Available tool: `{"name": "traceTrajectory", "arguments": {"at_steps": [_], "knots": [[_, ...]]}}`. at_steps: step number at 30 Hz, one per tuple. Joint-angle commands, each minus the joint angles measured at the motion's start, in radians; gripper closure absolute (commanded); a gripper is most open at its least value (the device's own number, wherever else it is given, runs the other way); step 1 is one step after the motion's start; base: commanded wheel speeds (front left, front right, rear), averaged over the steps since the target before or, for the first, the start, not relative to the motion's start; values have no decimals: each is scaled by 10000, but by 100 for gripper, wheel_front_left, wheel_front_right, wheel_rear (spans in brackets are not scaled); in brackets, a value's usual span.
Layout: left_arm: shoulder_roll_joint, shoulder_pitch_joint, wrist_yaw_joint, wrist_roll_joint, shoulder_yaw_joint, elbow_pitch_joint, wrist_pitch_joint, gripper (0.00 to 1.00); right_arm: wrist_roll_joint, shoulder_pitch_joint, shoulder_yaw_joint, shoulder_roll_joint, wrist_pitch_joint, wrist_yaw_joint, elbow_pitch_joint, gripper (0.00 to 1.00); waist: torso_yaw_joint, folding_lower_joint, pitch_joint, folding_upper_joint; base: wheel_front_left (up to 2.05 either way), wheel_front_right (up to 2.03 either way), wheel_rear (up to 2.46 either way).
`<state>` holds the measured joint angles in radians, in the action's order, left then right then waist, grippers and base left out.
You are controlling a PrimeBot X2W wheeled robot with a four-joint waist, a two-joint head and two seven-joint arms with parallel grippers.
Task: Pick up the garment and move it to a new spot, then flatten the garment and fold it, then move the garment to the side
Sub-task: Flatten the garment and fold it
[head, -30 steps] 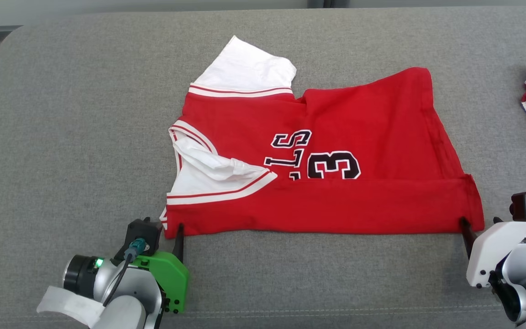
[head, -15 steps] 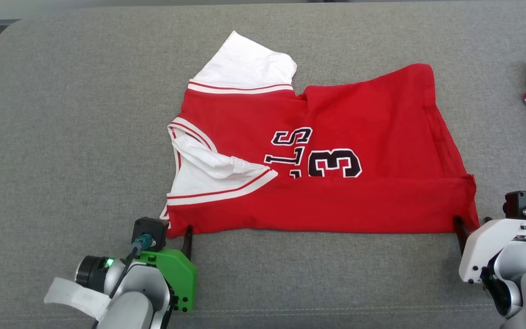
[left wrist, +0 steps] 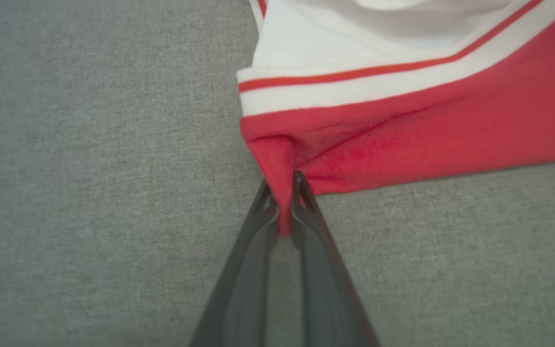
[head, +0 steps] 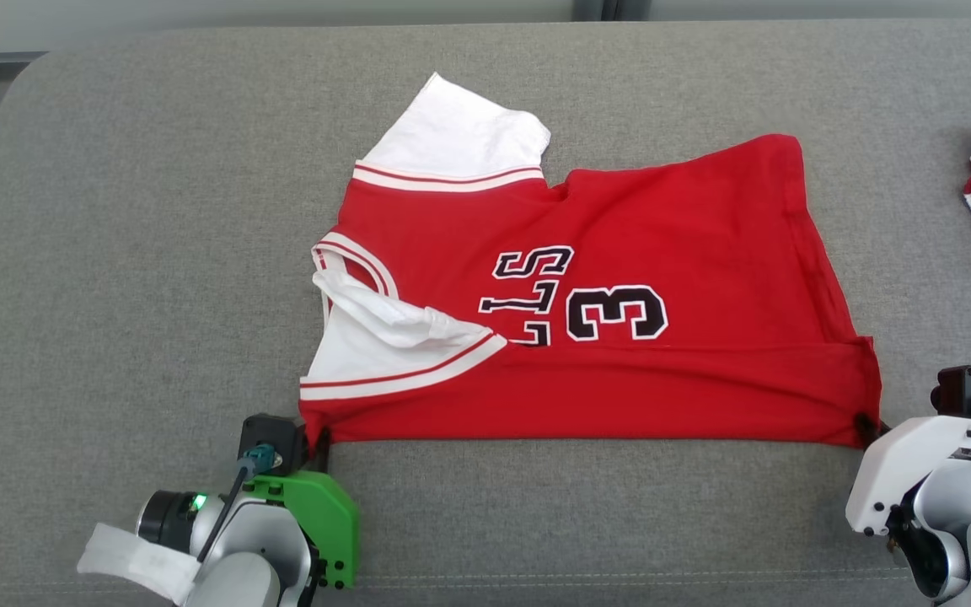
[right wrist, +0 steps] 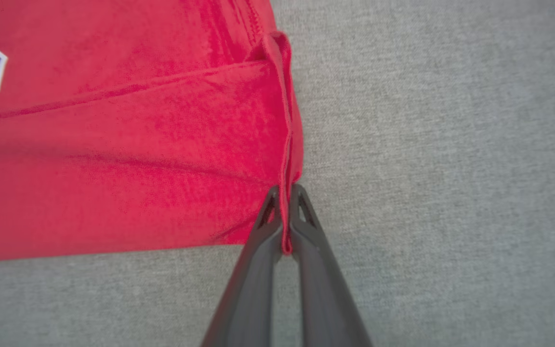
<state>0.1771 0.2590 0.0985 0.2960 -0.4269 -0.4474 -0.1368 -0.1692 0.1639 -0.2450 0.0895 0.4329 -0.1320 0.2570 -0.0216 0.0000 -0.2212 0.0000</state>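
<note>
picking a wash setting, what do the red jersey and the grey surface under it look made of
The red jersey: probably a soft knit, cotton or polyester, matte with a faint sheen; it creases and puckers at its pinched corners. The grey surface: looks like woven upholstery cloth, matte and heathered, with a fine visible weave.

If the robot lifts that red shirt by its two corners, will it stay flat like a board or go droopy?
Probably droopy: the red shirt bunches and creases where the left tool and right tool pinch it. It looks thin, so likely light. The middle would probably sag between them.
</note>
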Motion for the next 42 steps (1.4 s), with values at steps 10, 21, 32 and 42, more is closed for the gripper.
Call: {"name": "traceTrajectory", "arguments": {"at_steps": [10, 21, 32, 42], "knots": [[510, -1346, 848, 156, 339, 673, -304, 100, -219, -1350, -372, -215, 598, 28, -1276, 100, -66, 0, 563, 0, 0, 0, 0], [756, -2057, 1365, 159, 396, 744, -601, 100, -351, -2206, -531, -321, 1085, 36, -1774, 100, 52, 0, 725, 0, 0, 0, 0], [795, -2274, 515, 830, 270, 1141, -649, 0, -980, -2248, -286, -368, 359, 21, -1795, 0, 43, 0, 956, 0, 0, 0, 0], [1167, -2748, 811, 1238, 887, 2967, -608, 0, -981, -2303, -409, -375, -279, 21, -2175, 0, -59, 0, 1391, 0, 0, 0, 0]]}}
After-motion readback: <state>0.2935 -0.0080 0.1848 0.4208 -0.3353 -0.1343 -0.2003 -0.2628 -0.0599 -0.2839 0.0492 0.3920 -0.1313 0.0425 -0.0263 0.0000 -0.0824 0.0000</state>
